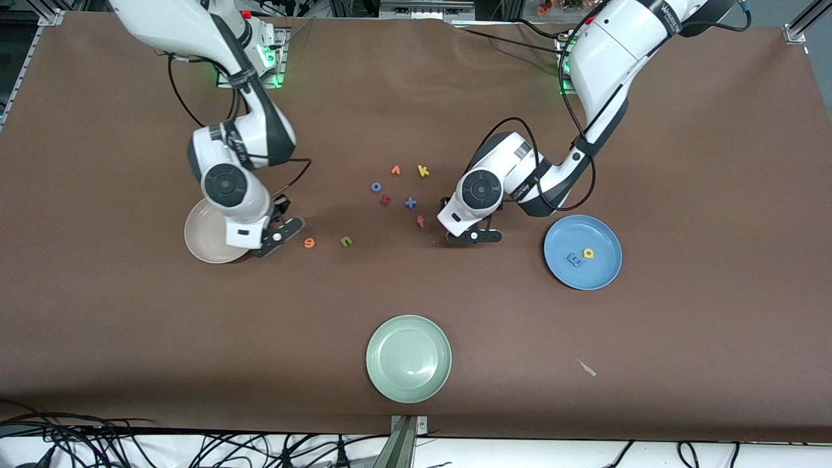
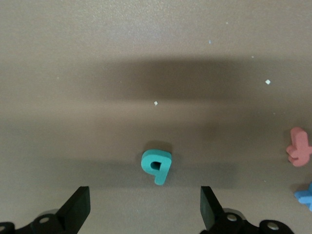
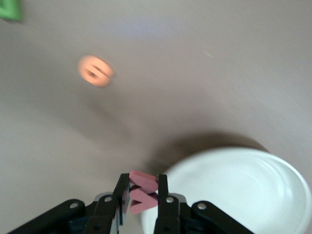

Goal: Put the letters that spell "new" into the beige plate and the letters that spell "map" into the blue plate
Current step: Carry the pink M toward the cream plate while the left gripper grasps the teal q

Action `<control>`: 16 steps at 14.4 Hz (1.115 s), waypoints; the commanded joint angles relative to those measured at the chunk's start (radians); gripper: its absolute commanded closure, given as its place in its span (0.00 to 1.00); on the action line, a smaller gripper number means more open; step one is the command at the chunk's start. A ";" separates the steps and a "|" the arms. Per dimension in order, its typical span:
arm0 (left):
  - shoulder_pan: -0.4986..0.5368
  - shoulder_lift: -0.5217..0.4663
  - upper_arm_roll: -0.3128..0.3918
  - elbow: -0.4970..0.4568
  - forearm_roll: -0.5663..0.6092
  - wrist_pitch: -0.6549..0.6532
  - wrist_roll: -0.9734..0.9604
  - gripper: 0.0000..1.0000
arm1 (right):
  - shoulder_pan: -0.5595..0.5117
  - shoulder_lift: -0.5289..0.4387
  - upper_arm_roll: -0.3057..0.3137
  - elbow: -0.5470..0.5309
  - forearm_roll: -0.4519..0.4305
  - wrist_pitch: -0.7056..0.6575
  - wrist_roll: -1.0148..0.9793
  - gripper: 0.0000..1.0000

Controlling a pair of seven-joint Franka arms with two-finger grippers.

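Pink-red w [image 3: 142, 191] pinched in right gripper [image 3: 142, 197] at beige plate [image 3: 253, 195] edge, seen in wrist cam only. Left gripper [image 2: 144, 207] spread wide over teal p [image 2: 157, 165], prob. not touching.

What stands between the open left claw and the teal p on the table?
Nothing visible does. In the left wrist view the teal p lies alone on the bare brown table, with the open left claw just above it. The pink-red letter and blue letter lie off to one side.
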 commanded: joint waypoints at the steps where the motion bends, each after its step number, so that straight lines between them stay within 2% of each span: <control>1: 0.005 0.023 0.002 0.004 0.040 0.039 -0.003 0.09 | 0.002 -0.016 -0.059 -0.005 0.013 -0.027 -0.031 0.79; 3: -0.006 0.032 0.004 0.005 0.043 0.054 -0.003 0.10 | -0.053 -0.004 -0.069 -0.005 0.034 -0.024 -0.032 0.79; 4: -0.006 0.034 0.004 0.007 0.043 0.055 -0.001 0.12 | -0.079 0.009 -0.067 -0.004 0.041 -0.018 -0.032 0.74; 5: -0.006 0.035 0.004 0.007 0.044 0.055 -0.001 0.17 | -0.090 0.016 -0.066 -0.004 0.042 -0.012 -0.025 0.45; 6: -0.007 0.038 0.004 0.010 0.044 0.056 -0.001 0.23 | -0.087 0.016 -0.064 -0.002 0.060 -0.009 -0.014 0.05; 7: -0.007 0.040 0.004 0.010 0.053 0.055 -0.001 0.25 | -0.082 0.016 -0.063 0.004 0.093 -0.013 -0.005 0.00; 10: -0.007 0.041 0.004 0.011 0.080 0.056 -0.003 0.59 | -0.076 0.013 -0.058 0.030 0.105 -0.025 0.067 0.00; 11: -0.007 0.041 0.004 0.013 0.080 0.056 -0.001 0.63 | -0.071 0.012 -0.057 0.034 0.105 -0.024 0.127 0.00; 14: -0.007 0.057 0.005 0.020 0.081 0.058 -0.001 0.69 | -0.062 0.016 0.012 0.067 0.105 -0.024 0.292 0.00; 16: -0.006 0.058 0.005 0.019 0.081 0.067 0.007 0.82 | -0.062 0.016 0.058 0.083 0.105 -0.016 0.389 0.00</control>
